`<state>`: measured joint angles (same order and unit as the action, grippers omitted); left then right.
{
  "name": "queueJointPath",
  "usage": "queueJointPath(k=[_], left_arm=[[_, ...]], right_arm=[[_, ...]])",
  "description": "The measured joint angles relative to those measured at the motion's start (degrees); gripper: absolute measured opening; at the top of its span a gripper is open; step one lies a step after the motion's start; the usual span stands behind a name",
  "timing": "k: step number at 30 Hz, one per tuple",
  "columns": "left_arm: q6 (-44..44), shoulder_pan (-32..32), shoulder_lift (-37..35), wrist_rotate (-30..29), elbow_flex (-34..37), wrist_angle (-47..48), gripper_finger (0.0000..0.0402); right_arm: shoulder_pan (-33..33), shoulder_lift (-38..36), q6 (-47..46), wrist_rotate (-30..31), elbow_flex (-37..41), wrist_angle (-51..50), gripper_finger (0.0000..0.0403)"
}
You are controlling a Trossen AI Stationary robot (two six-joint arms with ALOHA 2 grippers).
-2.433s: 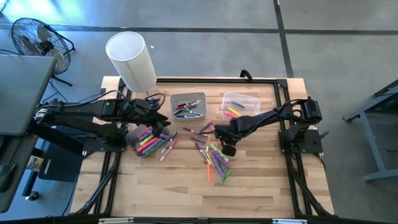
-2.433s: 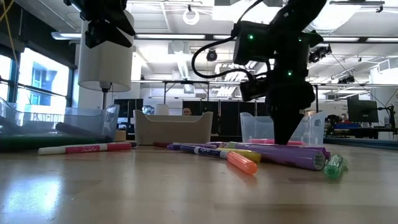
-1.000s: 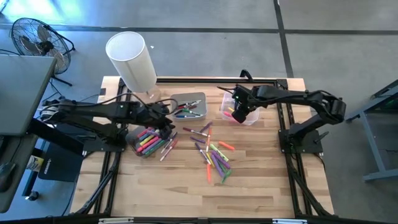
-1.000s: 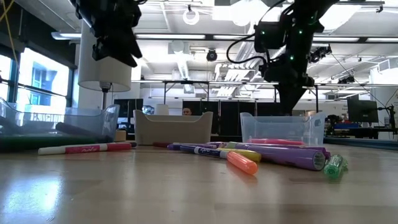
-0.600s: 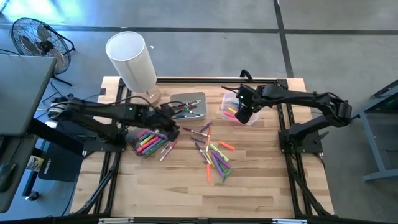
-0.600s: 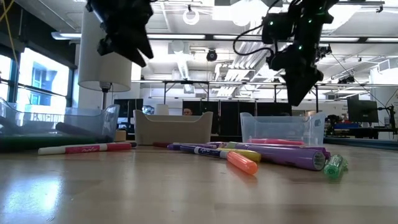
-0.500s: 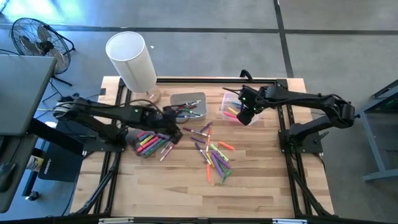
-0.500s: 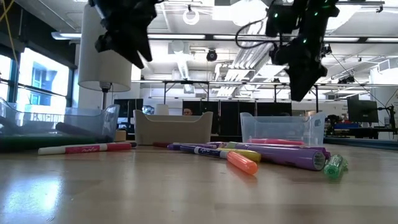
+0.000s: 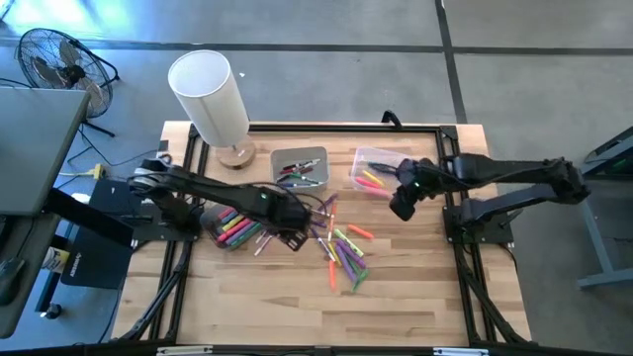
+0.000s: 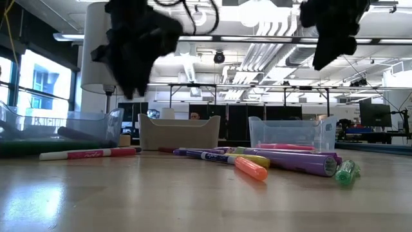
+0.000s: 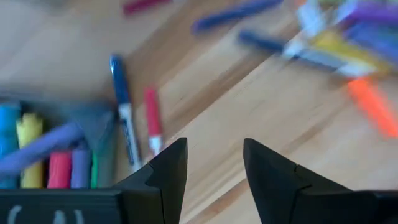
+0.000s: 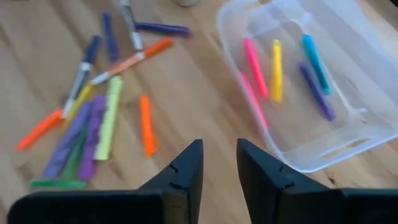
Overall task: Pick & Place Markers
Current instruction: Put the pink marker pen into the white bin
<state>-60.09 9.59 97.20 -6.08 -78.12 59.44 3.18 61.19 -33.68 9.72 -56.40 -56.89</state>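
High view: left gripper [image 9: 297, 238] is hovering over the bare wood just left of the scattered markers [image 9: 341, 252] at table centre, arm stretched across the clear plastic bin of bright markers [image 9: 229, 225] on the left. Right gripper [image 9: 402, 206] is hanging just near-right of the clear rectangular plastic bin [image 9: 381, 171] at far right, which is holding a few pink, yellow and blue markers. Grey rectangular bin [image 9: 299, 168] at far centre is also holding several. White cylinder lamp [image 9: 209, 96] is standing at the far left corner.

Low view: both grippers are hanging well above the wooden tabletop [image 10: 161, 193]; loose markers are lying in a row in front of the bins.

Left wrist view: fingers [image 11: 168, 171] are standing apart, nothing between them; a blue and a red marker are lying beside the left bin's corner.

Right wrist view: fingers [image 12: 186, 171] are standing slightly apart, empty, above the wood between the loose pile and the clear bin.
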Motion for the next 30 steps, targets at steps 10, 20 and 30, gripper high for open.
queueJointPath(k=[10, 20, 30], left_arm=[[-0.9, 1.9, 8.8, 3.8, 0.5, 1.1, 0.0151], [-0.2, 2.1, 15.1, 3.2, 0.6, 3.0, 0.0151], [-0.6, 2.1, 15.3, 2.8, 3.8, 1.0, 0.0151]], right_arm=[[-13.0, -1.6, -6.4, 6.7, 0.0, 1.7, 0.0052], [-19.2, -1.6, -12.3, 13.7, 0.0, 2.4, 0.0031], [-22.0, -1.5, -12.9, 14.4, 0.0, 5.5, 0.0028]])
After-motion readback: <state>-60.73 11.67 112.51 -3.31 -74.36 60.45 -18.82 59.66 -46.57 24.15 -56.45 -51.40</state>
